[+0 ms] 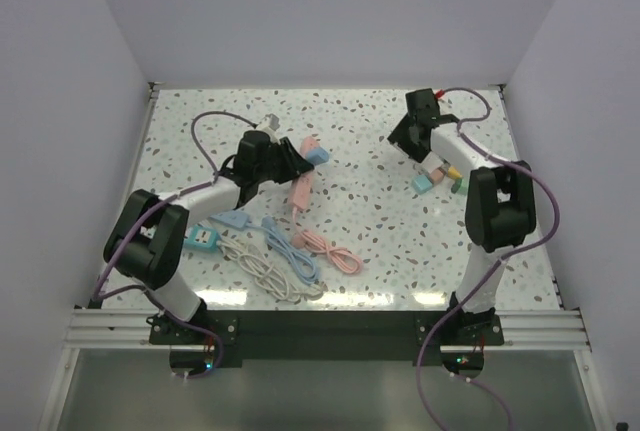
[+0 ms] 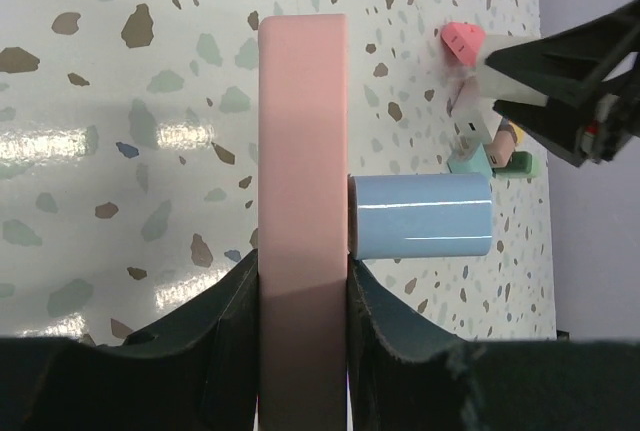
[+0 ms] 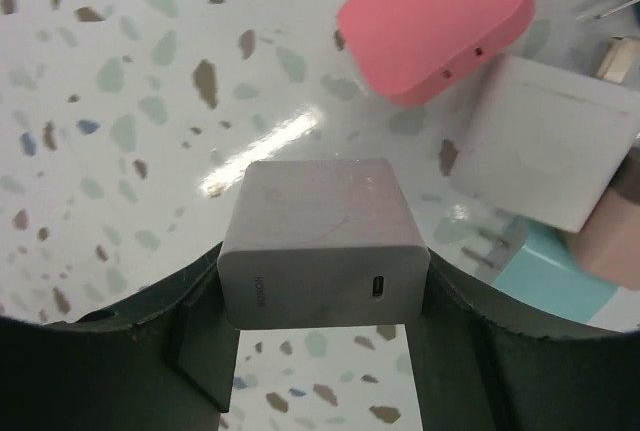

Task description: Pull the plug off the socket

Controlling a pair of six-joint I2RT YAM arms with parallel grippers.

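A long pink socket strip (image 2: 302, 151) lies left of the table's middle (image 1: 300, 189). A light blue plug (image 2: 420, 216) sticks out of its right side (image 1: 318, 156). My left gripper (image 2: 302, 291) is shut on the strip near the blue plug, one finger on each long side (image 1: 288, 163). My right gripper (image 3: 325, 296) is shut on a white charger plug (image 3: 325, 236), which is free of the strip, at the back right (image 1: 432, 163) beside a pile of loose plugs.
Loose plugs lie by the right gripper: pink (image 3: 435, 21), white (image 3: 550, 141) and teal (image 3: 560, 286). White (image 1: 265, 266), blue (image 1: 295, 251) and pink (image 1: 330, 249) cables and a teal and a blue socket strip lie near the front left.
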